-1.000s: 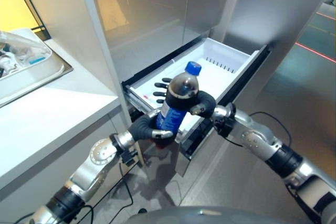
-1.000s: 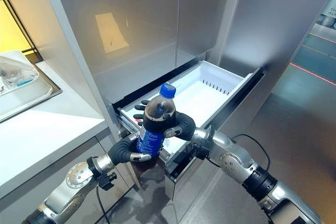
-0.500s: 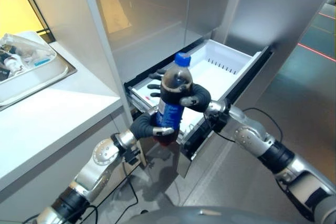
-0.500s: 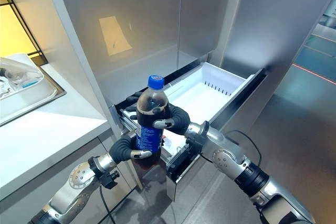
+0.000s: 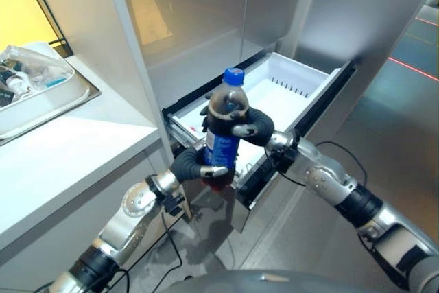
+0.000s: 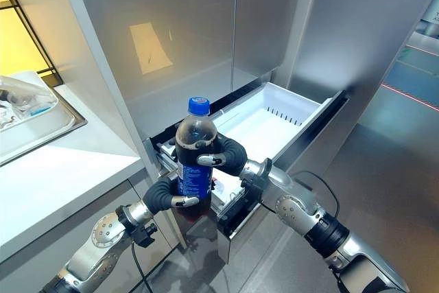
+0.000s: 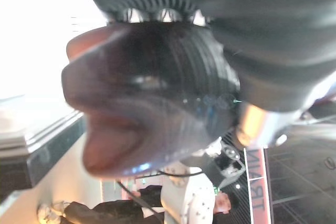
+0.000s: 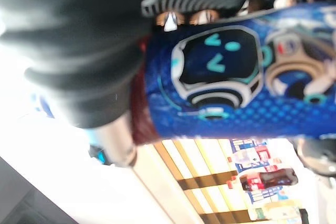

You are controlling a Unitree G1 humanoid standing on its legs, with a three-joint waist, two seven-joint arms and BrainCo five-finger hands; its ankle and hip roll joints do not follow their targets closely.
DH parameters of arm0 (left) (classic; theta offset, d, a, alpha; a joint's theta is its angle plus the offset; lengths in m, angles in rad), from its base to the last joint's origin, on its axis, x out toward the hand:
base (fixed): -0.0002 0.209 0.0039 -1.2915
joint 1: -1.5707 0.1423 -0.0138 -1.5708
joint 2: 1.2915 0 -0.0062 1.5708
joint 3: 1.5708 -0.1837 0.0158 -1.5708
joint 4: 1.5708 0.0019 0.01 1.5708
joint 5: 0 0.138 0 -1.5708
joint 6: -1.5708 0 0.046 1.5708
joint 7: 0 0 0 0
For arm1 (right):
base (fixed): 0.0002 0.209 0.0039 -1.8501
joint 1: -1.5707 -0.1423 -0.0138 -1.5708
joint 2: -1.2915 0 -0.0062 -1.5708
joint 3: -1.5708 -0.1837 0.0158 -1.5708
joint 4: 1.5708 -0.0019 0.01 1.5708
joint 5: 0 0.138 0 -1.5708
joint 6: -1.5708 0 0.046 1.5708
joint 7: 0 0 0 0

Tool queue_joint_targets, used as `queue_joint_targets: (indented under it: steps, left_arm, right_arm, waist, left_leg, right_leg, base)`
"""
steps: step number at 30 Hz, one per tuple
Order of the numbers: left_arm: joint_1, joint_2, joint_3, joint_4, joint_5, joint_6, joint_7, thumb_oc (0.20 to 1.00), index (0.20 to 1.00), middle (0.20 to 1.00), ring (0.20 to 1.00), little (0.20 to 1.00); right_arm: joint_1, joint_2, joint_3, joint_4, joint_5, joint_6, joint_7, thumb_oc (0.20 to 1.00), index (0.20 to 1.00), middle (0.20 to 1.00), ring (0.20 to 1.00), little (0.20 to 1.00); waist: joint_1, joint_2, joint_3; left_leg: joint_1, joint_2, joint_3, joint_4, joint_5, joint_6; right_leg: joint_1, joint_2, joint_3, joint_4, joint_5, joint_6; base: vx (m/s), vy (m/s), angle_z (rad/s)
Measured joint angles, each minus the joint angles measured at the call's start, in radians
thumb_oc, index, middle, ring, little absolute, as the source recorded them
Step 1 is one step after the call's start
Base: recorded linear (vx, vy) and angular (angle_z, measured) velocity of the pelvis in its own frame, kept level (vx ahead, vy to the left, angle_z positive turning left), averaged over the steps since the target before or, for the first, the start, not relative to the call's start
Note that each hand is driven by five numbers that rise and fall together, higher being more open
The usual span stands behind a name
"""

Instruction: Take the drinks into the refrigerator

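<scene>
One cola bottle (image 5: 223,132), dark-filled with a blue cap and blue label, is held upright by two hands just in front of the near corner of one open white refrigerator drawer (image 5: 295,87). The left hand (image 5: 195,167) is curled round the bottle's lower part; the right hand (image 5: 254,128) is wrapped round its upper body. One white counter (image 5: 62,152) is seen to the left, bearing one white plastic tub of wrapped items.

White worktop (image 5: 62,149) on the left; a white plastic tub of clear bags (image 5: 31,66) sits at its far edge.
</scene>
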Motion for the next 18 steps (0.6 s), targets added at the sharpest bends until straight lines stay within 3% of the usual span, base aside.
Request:
queue_joint_targets:
  steps: [1, 3, 4, 18]
  left_arm:
    - [0.001, 0.000, 0.000, 0.000, 0.000, 0.000, 0.000, 0.203, 0.203, 0.203, 0.203, 0.203]
    - [0.002, 0.000, 0.000, 0.000, 0.000, 0.000, 0.000, 0.354, 0.354, 0.354, 0.354, 0.354]
    - [0.003, -0.001, 0.000, 0.000, 0.000, 0.000, 0.000, 1.000, 1.000, 1.000, 1.000, 1.000]
    - [0.013, 0.000, 0.014, 0.007, 0.016, 0.049, 0.005, 1.000, 1.000, 1.000, 1.000, 1.000]
  right_arm:
    - [0.000, -0.001, 0.001, 0.000, 0.000, 0.000, 0.000, 0.200, 0.200, 0.200, 0.200, 0.200]
    - [0.001, -0.002, 0.002, 0.000, 0.000, 0.000, 0.000, 0.200, 0.200, 0.200, 0.200, 0.200]
    - [0.001, -0.001, 0.002, 0.000, 0.000, 0.000, 0.000, 0.200, 0.200, 0.200, 0.200, 0.200]
    - [0.083, -0.058, -0.004, -0.027, -0.003, 0.011, 0.011, 0.200, 0.200, 0.200, 0.200, 0.200]
  waist:
    - [0.000, 0.000, 0.000]
    - [0.000, 0.000, 0.000]
    - [0.000, 0.000, 0.000]
    - [-0.002, -0.001, -0.001]
  left_leg:
    - [0.000, 0.000, 0.000, 0.000, 0.000, 0.000]
    - [0.000, 0.000, 0.000, 0.000, 0.000, 0.000]
    - [0.000, 0.000, 0.000, 0.000, 0.000, 0.000]
    - [-0.001, 0.001, -0.003, 0.000, -0.003, 0.005]
  right_leg:
    - [0.000, 0.000, 0.000, 0.000, 0.000, 0.000]
    - [0.000, 0.000, 0.000, 0.000, 0.000, 0.000]
    - [0.000, 0.000, 0.000, 0.000, 0.000, 0.000]
    - [0.002, 0.000, -0.003, 0.000, 0.000, 0.000]
  base:
    - [0.00, 0.000, 0.00]
    - [0.00, 0.000, 0.00]
    - [0.00, 0.000, 0.00]
    - [0.00, 0.000, 0.00]
